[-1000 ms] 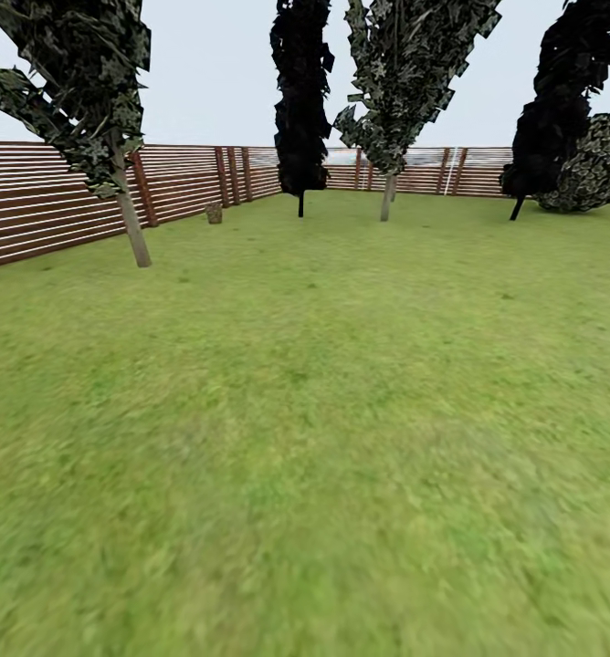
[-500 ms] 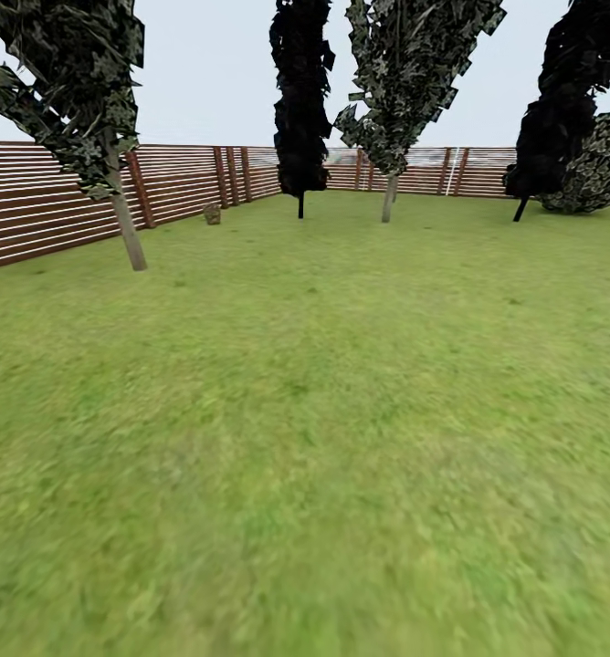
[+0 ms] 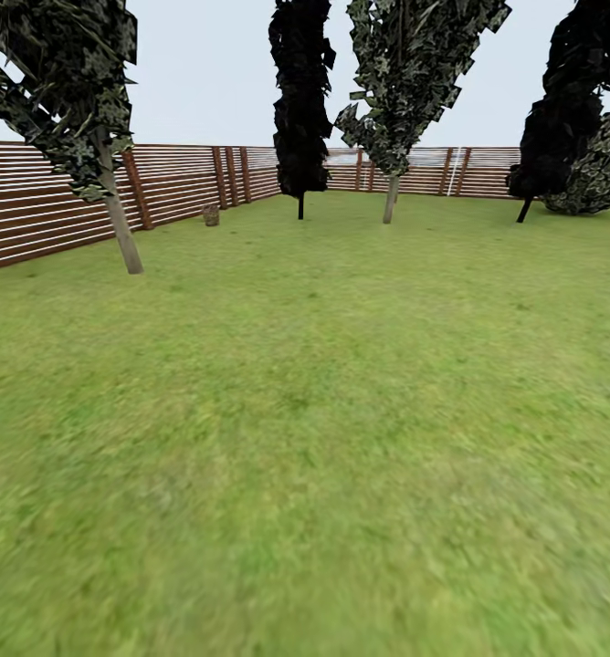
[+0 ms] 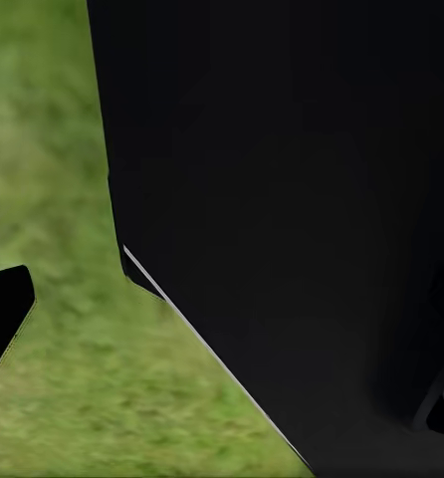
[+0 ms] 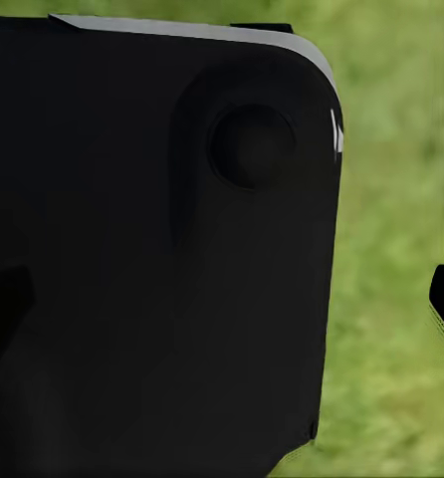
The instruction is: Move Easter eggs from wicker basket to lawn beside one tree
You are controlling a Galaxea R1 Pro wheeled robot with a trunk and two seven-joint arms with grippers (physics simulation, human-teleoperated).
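The lawn [image 3: 323,411] stretches ahead to the fence [image 3: 49,201]. Far left, just by the fence, stands a small brown basket [image 3: 211,215]; eggs are too small to make out. A pale-trunked tree [image 3: 120,228] stands near left, another [image 3: 390,196] far centre. Both wrist views show dark robot body over grass; whether either gripper is apart or together cannot be told.

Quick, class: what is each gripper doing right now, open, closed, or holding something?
Left gripper: cannot be told; the left wrist view shows a dark body over the lawn.
Right gripper: cannot be told, for the same reason.
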